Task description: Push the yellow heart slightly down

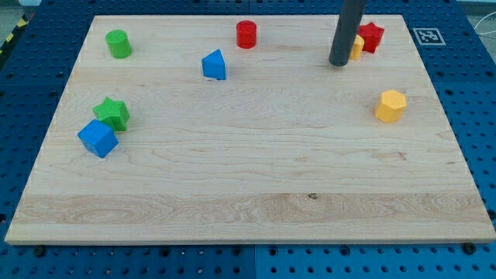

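Observation:
The yellow heart (357,47) lies near the view's top right and is mostly hidden behind my rod; only a sliver of yellow shows. My tip (339,63) rests on the board just left of and slightly below it, touching or nearly touching it. A red star (371,36) sits right against the heart's right side.
A yellow hexagonal block (390,105) lies below on the right. A red cylinder (246,34) and a blue block (215,65) are at top centre. A green cylinder (118,44) is at top left. A green star (113,113) and a blue cube (98,138) sit together at left.

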{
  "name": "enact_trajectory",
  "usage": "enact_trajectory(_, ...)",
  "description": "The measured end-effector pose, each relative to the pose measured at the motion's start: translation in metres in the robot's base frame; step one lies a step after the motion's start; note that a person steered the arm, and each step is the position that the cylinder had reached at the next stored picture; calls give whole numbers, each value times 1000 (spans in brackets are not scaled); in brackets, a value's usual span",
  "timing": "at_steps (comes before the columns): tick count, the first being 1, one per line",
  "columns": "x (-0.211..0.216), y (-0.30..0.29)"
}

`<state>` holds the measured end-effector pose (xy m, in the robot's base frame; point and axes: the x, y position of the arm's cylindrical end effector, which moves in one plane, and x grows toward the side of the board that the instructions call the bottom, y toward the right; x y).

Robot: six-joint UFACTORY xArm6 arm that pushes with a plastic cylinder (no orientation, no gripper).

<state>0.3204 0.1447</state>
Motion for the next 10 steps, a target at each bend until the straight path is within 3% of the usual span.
enact_trajectory(2, -2, -19)
enact_trajectory(6, -74, 11)
enact_trajectory(9, -67, 17)
enact_trajectory(10, -41, 21)
